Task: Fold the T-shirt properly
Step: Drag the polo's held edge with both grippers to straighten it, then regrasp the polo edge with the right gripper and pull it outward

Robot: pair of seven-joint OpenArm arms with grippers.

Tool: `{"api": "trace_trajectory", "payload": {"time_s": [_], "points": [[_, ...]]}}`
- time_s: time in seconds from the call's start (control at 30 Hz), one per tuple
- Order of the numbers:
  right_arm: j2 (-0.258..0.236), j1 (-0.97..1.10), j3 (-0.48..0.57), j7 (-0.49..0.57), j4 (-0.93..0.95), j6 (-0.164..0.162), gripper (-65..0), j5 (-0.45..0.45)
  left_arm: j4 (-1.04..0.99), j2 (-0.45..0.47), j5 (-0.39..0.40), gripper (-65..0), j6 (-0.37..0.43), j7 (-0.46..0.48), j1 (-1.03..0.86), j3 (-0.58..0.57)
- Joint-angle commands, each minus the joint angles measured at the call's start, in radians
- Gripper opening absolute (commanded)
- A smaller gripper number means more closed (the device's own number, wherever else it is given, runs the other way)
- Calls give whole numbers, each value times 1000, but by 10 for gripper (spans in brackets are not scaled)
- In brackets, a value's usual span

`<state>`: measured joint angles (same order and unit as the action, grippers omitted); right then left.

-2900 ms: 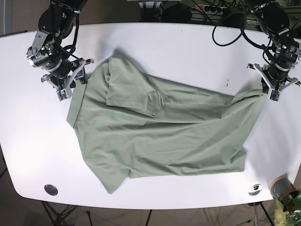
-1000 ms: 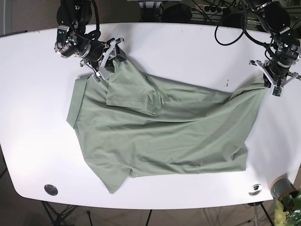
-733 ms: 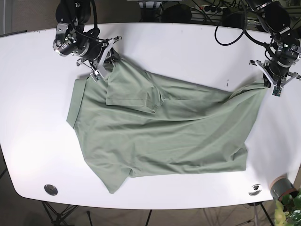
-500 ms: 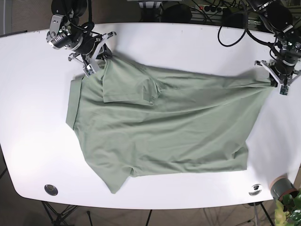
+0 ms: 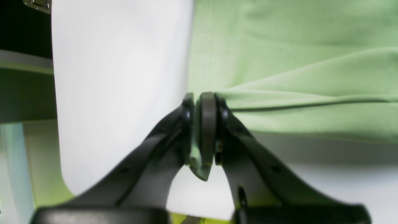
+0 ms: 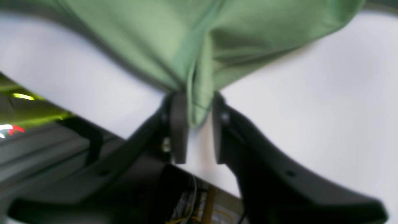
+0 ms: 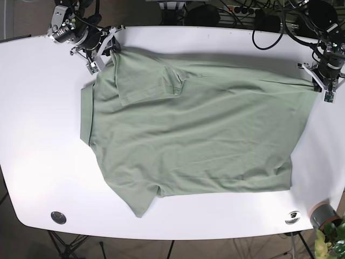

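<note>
A sage-green T-shirt (image 7: pixel 199 124) lies spread on the white table (image 7: pixel 32 135), its far edge pulled taut between my two grippers. My right gripper (image 7: pixel 103 54) is at the back left of the base view, partly open around the shirt's far left corner. In the right wrist view the fabric (image 6: pixel 155 37) bunches between the parted fingers of that gripper (image 6: pixel 199 109). My left gripper (image 7: pixel 322 86) is at the right table edge, shut on the shirt's far right corner. The left wrist view shows that gripper (image 5: pixel 203 102) pinching a fold of cloth (image 5: pixel 295 62). One sleeve lies folded over the body near the left.
Two round grey discs sit in the table's near corners, one left (image 7: pixel 58 217) and one right (image 7: pixel 292 217). A grey pot with a plant (image 7: pixel 324 217) stands off the near right corner. Cables (image 7: pixel 259 24) hang behind the far edge.
Both grippers have moved toward the far edge and outward with the shirt held. The shirt has slid back and stretched flatter, and its far edge now runs nearly straight.
</note>
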<state>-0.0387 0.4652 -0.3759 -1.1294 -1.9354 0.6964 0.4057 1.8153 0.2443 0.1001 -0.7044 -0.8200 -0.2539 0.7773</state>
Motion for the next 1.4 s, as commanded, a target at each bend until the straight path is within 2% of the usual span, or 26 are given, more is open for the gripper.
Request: {"api": "trace_trajectory", "payload": {"time_s": [0.0, 0.07, 0.1, 0.2, 0.27, 0.5, 0.8, 0.93, 1.1, 1.17, 1.37], "points": [[-5, 10, -11, -19, -78, 2, -354, 22, 14, 17, 5, -650, 6, 21, 3, 6], [-7, 16, -11, -36, -97, 2, -306, 55, 14, 17, 3, -650, 6, 21, 3, 6], [-11, 16, -13, -41, -97, 2, -292, 106, 14, 17, 3, -650, 6, 21, 3, 4], [-45, 13, -41, -41, -95, 2, -293, 239, 14, 17, 2, -650, 6, 21, 3, 3], [-50, -18, -39, -39, -86, 2, -293, 275, 14, 17, 2, -650, 6, 21, 3, 1], [-45, -194, -7, -41, 9, -4, -292, 189, 13, 17, 3, -650, 6, 21, 3, 0], [-46, -402, 51, -24, 250, -7, -293, 92, 13, 16, 3, -650, 6, 21, 3, -2], [-48, -415, 97, 36, 310, -8, -293, 94, 13, 16, 5, -650, 6, 21, 3, -2], [-45, -417, 136, 41, 319, -10, -293, 88, 2, 16, 5, -650, 6, 21, 3, -2], [-28, -415, 150, 41, 333, -10, -293, 89, -13, 16, 5, -650, 6, 24, 3, -2], [-11, -409, 147, 55, 336, -10, -309, 88, -22, 17, 5, -650, 6, 24, 3, -2]]}}
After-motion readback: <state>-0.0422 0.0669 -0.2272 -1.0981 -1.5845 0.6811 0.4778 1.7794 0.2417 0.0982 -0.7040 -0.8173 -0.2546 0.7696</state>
